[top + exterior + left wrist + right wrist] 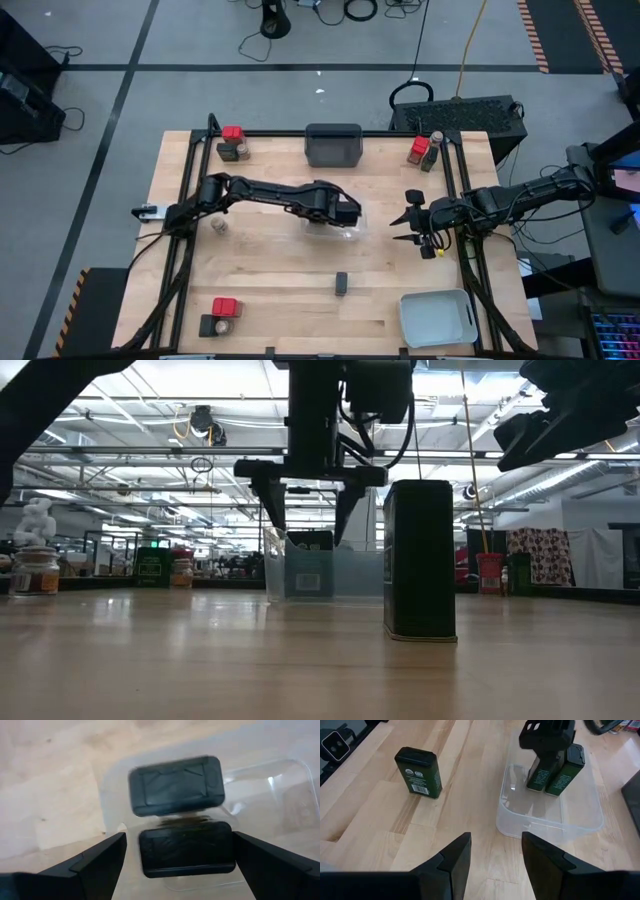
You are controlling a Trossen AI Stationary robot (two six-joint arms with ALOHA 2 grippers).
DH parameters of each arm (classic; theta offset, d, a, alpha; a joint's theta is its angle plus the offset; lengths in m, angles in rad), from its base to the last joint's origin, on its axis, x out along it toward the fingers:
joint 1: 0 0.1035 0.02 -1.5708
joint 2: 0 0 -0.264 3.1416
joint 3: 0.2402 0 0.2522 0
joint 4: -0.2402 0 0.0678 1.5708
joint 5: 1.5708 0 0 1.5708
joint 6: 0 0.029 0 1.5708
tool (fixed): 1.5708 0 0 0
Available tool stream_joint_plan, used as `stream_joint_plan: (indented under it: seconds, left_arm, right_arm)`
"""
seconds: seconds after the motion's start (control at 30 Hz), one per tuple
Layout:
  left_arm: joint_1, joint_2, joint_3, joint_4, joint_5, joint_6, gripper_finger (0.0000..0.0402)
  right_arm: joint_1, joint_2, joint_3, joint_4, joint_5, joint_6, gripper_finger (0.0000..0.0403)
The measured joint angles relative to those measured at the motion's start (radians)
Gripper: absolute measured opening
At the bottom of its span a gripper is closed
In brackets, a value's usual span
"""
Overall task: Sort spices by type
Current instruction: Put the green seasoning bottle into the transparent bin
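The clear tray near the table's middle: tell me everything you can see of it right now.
The clear tray is a shallow rectangular bin of see-through plastic with rounded corners, resting flat on the wooden table near its middle. Two dark green tins stand upright inside, side by side at one end; the rest of its floor is bare. The left gripper hangs over those tins, fingers spread wide to either side of one, gripping nothing. A third tin stands apart, outside on the table.
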Motion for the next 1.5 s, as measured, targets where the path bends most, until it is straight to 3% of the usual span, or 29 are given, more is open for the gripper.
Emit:
stream_joint_plan:
  seconds: [0.43, 0.77, 0.87, 1.0, 1.23, 1.37, 1.5]
  left_arm:
    - [-0.010, -0.100, 0.108, -0.008, -0.056, 0.163, 0.0361]
    - [-0.140, -0.180, 0.122, -0.019, -0.101, 0.343, 0.0361]
    - [-0.196, -0.181, 0.122, -0.006, -0.073, 0.402, 0.0361]
    - [-0.265, -0.181, 0.122, -0.001, 0.049, 0.430, 0.0361]
    - [-0.362, -0.181, 0.122, -0.054, 0.206, 0.304, 0.0361]
    - [-0.416, -0.181, 0.122, -0.169, 0.331, 0.130, 0.0361]
    - [-0.465, -0.181, 0.122, -0.247, 0.372, -0.052, 0.0361]
  right_arm:
    - [0.000, 0.000, 0.000, 0.005, 0.000, 0.000, 0.0157]
    - [0.000, 0.000, 0.000, 0.001, -0.003, 0.000, 0.0157]
    - [0.000, 0.000, 0.000, 0.001, -0.004, 0.000, 0.0157]
    - [0.000, 0.000, 0.000, 0.001, -0.018, 0.000, 0.0157]
    - [0.000, 0.000, 0.000, 0.009, -0.019, 0.011, 0.0157]
    - [0.000, 0.000, 0.000, 0.009, -0.019, 0.030, 0.0157]
    - [0.000, 0.000, 0.000, 0.011, -0.019, 0.037, 0.0157]
